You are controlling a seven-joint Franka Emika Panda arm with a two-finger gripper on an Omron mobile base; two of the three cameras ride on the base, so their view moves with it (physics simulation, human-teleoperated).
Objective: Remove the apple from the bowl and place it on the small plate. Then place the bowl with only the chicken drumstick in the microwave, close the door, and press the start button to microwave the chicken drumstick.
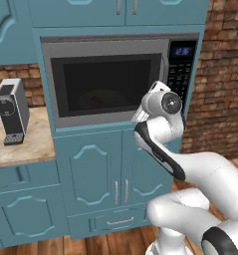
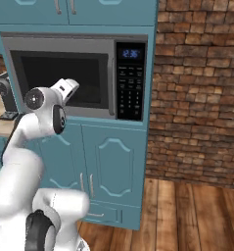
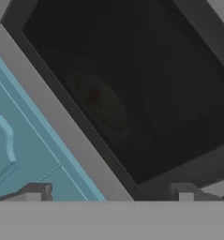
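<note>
The microwave (image 1: 119, 79) is built into teal cabinetry, and its door (image 1: 105, 48) is shut flat against the frame. The curved handle (image 1: 165, 70) stands beside the black keypad (image 2: 129, 86), whose blue display is lit. Through the dark window the bowl (image 3: 102, 106) shows dimly, with a faint reddish-brown patch that may be the chicken drumstick (image 3: 94, 96). My gripper (image 3: 111, 194) hovers close to the door's lower right part, open, with nothing between its fingertips (image 3: 38, 191). The apple and the small plate are out of view.
A grey coffee machine (image 1: 11, 110) stands on the stone counter (image 1: 21, 145) left of the microwave. Teal cabinet doors (image 1: 90, 169) sit below it. A brick wall (image 2: 197, 98) and a wooden floor (image 2: 187, 215) lie to the right.
</note>
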